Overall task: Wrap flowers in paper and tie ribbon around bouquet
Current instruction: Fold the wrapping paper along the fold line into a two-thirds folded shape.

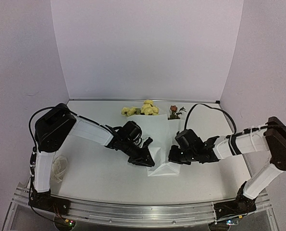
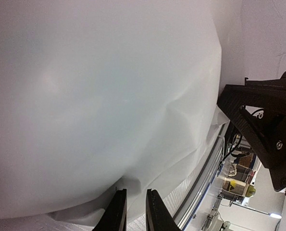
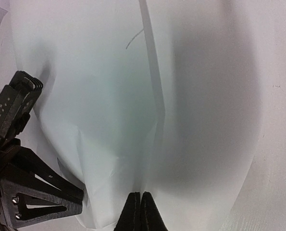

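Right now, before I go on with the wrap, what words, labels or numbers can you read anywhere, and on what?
No text can be read in any view.
No print on the paper: plain white in all three views.
Any lettering on the ribbon is too small to make out.
The yellow item in the background of the left wrist view is too blurred to read.

The bouquet (image 1: 157, 137) blocks left tool (image 1: 150, 162) from right tool (image 1: 170, 160).
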